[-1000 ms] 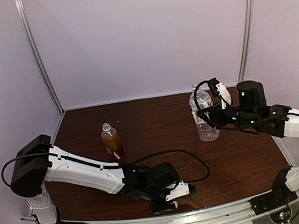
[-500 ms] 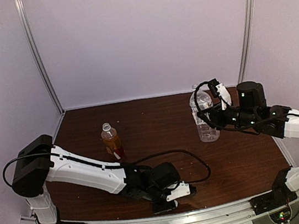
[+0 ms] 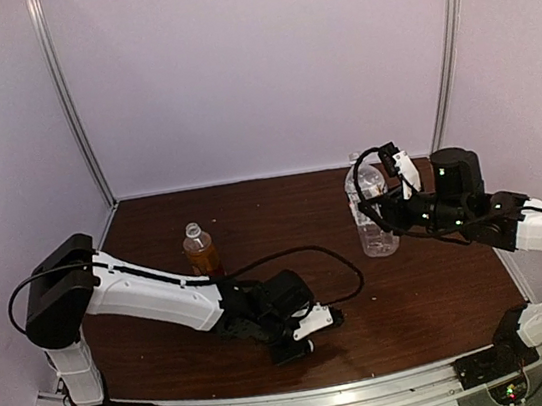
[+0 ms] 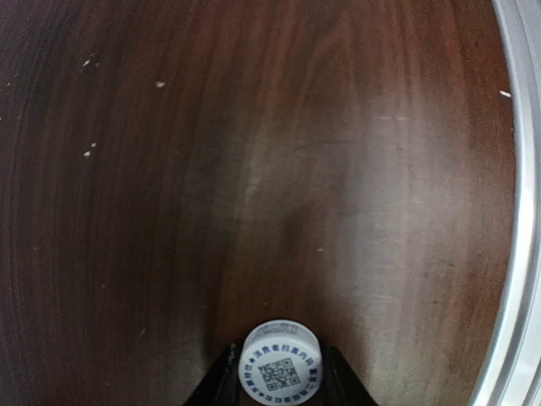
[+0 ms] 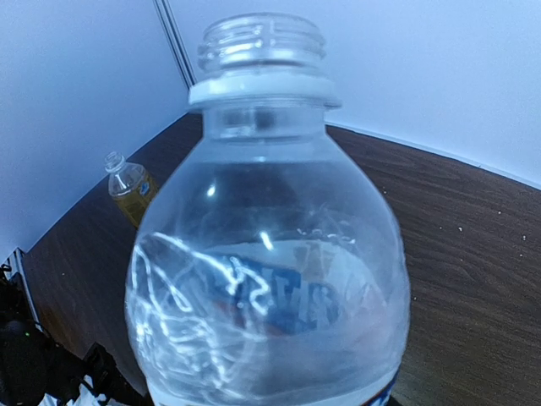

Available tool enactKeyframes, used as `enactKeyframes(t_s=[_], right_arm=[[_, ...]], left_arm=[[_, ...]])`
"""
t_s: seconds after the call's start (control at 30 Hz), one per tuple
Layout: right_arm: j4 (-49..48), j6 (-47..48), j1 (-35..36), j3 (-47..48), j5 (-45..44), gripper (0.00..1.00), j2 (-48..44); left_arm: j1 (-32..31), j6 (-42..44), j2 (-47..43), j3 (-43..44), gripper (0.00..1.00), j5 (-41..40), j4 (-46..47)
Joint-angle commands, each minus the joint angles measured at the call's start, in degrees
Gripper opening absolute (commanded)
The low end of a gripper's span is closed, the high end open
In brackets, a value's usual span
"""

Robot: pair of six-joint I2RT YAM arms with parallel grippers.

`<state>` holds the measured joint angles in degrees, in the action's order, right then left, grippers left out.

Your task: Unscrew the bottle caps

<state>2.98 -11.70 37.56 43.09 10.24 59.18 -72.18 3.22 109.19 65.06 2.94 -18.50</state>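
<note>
Left claw (image 3: 294, 349) sits low over the near edge of the dark wooden tabletop (image 3: 284, 221), and in its wrist view we see its two black fingers (image 4: 218, 385) pressed in on either side of a small white bottle cap (image 4: 281, 368). The cap's flat face is turned up to the camera and carries a printed blue code square ringed with small lettering. Beyond the cap we see bare wood grain with a few pale specks, and a pale metal rail (image 4: 507, 254) curves down the right side of that view. From above, we see the left arm stretched from its base at the near left and bent low across the front of the tabletop, with a black cable looping behind it. Right claw (image 3: 376, 213) is at the far right of the tabletop, closed against the side of the clear bottle (image 5: 266, 254); its fingertips are hidden in the wrist view, where the bottle fills the picture. The clear bottle stands upright with a blue and white label, and its neck is open, the bare screw threads showing above a white collar ring. The amber bottle (image 3: 200, 251) stands upright at the middle left of the tabletop, well apart from the clear one and just behind the left arm, and its clear neck also looks open at the top.
</note>
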Motion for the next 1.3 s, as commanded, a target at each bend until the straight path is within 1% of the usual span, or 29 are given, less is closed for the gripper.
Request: enactKeyframes(t_s=[0.0, 0.27, 0.5, 0.53, 0.73, 0.83, 0.97, 1.03, 1.27], right_arm=[[-1.8, 1.0, -0.3, -0.5, 0.2, 0.38, -0.4], [-1.6, 1.3, -0.3, 0.3, 0.6, 0.38, 0.4], [-1.6, 1.1, -0.2, 0.7, 1.1, 0.37, 0.9], [-1.6, 1.0, -0.3, 0.8, 1.3, 0.38, 1.0], [-1.6, 0.7, -0.2, 1.0, 1.7, 0.38, 1.1], [-1.3, 0.6, -0.3, 1.0, 1.7, 0.38, 0.8], [-1.2, 0.6, -0.2, 0.3, 1.5, 0.38, 0.2], [-1.4, 0.4, -0.2, 0.0, 1.4, 0.38, -0.1], [-1.1, 0.9, -0.3, -0.7, 1.2, 0.38, -0.8]], left_arm=[[4.4, -2.8, -1.6, 0.5, 0.31, -0.9, 3.8], [10.0, -3.0, -0.1, 3.1, 0.32, 0.0, 5.6], [12.1, -3.0, 1.8, 5.2, 0.33, 1.1, 6.7], [12.4, -4.8, 2.2, 5.5, 0.33, 1.2, 6.9], [13.0, -5.0, 3.6, 7.5, 0.34, 1.9, 7.2], [13.2, -5.0, 3.7, 7.8, 0.39, 1.7, 7.1], [13.2, -5.2, 2.7, 7.2, 0.54, 0.6, 7.4], [13.1, -5.3, 2.0, 6.7, 0.59, 0.2, 7.6], [13.2, -5.0, -4.0, 3.4, 0.72, 0.6, 9.0]])
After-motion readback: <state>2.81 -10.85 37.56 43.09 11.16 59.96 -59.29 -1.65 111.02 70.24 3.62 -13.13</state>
